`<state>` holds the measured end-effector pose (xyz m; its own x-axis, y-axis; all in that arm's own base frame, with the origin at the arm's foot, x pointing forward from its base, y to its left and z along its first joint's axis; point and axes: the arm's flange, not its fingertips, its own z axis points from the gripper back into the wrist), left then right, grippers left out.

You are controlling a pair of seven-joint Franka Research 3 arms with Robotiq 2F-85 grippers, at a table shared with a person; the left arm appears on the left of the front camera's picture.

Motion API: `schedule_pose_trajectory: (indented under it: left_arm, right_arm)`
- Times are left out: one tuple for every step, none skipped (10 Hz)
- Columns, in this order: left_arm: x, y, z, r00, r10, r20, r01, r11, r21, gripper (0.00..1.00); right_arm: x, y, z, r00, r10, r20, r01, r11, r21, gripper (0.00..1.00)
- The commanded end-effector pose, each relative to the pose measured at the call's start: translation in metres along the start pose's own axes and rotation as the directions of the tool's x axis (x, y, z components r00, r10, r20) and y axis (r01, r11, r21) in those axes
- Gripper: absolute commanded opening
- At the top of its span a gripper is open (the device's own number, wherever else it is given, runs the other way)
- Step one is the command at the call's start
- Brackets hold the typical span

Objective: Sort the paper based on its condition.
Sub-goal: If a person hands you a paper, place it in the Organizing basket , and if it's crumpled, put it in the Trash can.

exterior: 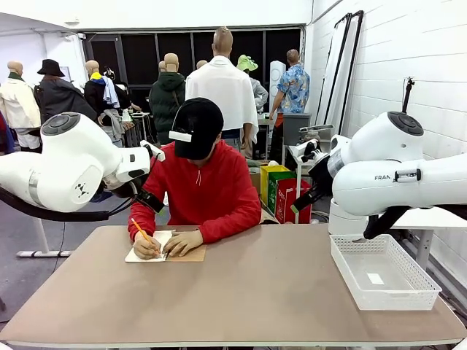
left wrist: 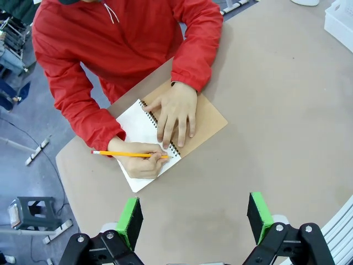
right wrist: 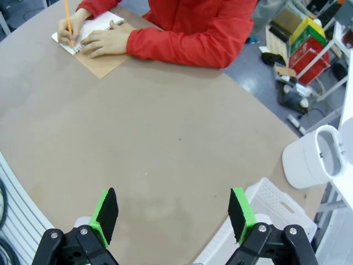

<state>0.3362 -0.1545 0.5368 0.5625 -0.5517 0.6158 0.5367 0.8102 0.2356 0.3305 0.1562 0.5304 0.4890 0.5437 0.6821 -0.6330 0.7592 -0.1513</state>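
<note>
Hanging over the bare tan table (left wrist: 265,127), the left gripper (left wrist: 194,207) has its green pads spread wide with nothing between them. The right gripper (right wrist: 172,205) is likewise wide apart and empty, above the table beside a white basket (right wrist: 273,200). At the far side the paper (left wrist: 138,124), a white page in a spiral notebook (left wrist: 208,118) with a brown cover, lies under the person's hand (left wrist: 138,164), which holds a yellow pencil (left wrist: 127,154). The other hand (left wrist: 176,113) rests flat across the spiral.

bright even overhead light — soft shadows, sharp focus (wrist views bend edges)
</note>
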Motion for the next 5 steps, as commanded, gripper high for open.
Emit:
schedule_pose_trajectory:
  left_arm:
    - [-0.0001, -0.0011, 0.0000, 1.000, -0.008, -0.003, 0.008, 1.000, -0.002, 1.00]
    - [-0.0001, -0.0011, 0.0000, 1.000, -0.008, -0.003, 0.008, 1.000, -0.002, 1.00]
    - [-0.0001, -0.0011, 0.0000, 1.000, -0.008, -0.003, 0.008, 1.000, -0.002, 1.00]
    - [-0.0001, -0.0011, 0.0000, 1.000, -0.008, -0.003, 0.008, 1.000, -0.002, 1.00]
    - [-0.0001, -0.0011, 0.0000, 1.000, -0.008, -0.003, 0.008, 1.000, -0.002, 1.00]
  right_arm:
    - [0.0002, 0.0003, 0.0004, 1.000, 0.002, 0.001, -0.002, 1.000, 0.000, 1.00]
    - [0.0002, 0.0003, 0.0004, 1.000, 0.002, 0.001, -0.002, 1.000, 0.000, 1.00]
    - [0.0002, 0.0003, 0.0004, 1.000, 0.002, 0.001, -0.002, 1.000, 0.000, 1.00]
    - [0.0002, 0.0003, 0.0004, 1.000, 0.002, 0.001, -0.002, 1.000, 0.000, 1.00]
    - [0.0002, 0.0003, 0.0004, 1.000, 0.002, 0.001, -0.002, 1.000, 0.000, 1.00]
